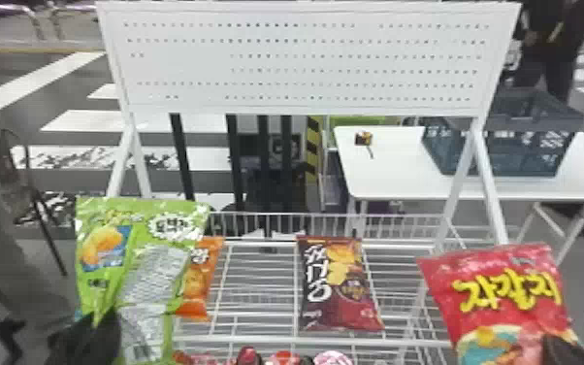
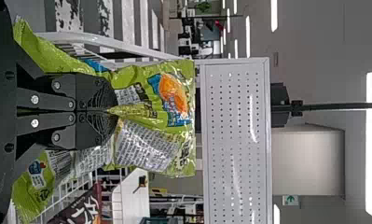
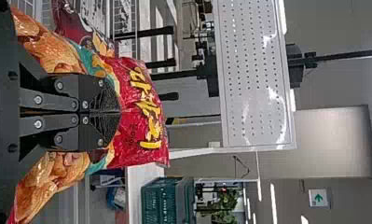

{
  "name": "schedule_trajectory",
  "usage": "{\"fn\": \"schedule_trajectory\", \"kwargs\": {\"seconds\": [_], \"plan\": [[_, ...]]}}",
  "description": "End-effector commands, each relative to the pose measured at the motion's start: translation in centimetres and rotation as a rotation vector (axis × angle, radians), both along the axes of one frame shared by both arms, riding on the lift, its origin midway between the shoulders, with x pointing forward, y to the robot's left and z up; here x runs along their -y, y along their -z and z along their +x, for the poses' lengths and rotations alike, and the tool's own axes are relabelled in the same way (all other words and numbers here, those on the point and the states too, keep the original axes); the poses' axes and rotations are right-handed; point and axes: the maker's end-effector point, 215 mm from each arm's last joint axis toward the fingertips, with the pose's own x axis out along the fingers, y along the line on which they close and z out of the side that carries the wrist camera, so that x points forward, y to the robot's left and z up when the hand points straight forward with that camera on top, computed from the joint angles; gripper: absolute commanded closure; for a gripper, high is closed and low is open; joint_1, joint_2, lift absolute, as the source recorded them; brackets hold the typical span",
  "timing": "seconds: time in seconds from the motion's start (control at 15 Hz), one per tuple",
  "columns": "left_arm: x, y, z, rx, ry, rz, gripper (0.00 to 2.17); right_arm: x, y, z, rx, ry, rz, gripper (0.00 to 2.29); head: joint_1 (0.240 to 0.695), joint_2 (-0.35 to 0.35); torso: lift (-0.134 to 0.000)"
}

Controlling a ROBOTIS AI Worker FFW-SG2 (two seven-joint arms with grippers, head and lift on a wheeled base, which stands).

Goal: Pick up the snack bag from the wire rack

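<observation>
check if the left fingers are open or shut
Shut: the left fingers come together at their tips, with a fold of the green bag pinched between them.

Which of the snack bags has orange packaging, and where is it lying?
The orange bag lies on the wire rack, partly behind the green bag. The other bags are green, red and dark brown-red.

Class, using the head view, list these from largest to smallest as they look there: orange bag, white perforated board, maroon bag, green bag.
1. White perforated board
2. Green bag
3. Maroon bag
4. Orange bag, partly hidden behind the green one
</observation>
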Motion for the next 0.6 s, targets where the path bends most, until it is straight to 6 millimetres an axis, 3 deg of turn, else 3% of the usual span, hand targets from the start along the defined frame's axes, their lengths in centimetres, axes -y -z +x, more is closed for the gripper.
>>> {"fn": "schedule_trajectory", "kwargs": {"seconds": [0.0,0.53], "plan": [[0.00,-0.07,0.00,0.001,0.000,0.000,1.88,-0.11,0.09,-0.04,-0.002,-0.002,0.002,2.25,0.499,0.000,0.000],[0.17,-0.14,-0.01,0.002,0.003,-0.001,1.88,-0.36,-0.18,-0.30,-0.002,-0.010,0.003,2.25,0.499,0.000,0.000]]}}
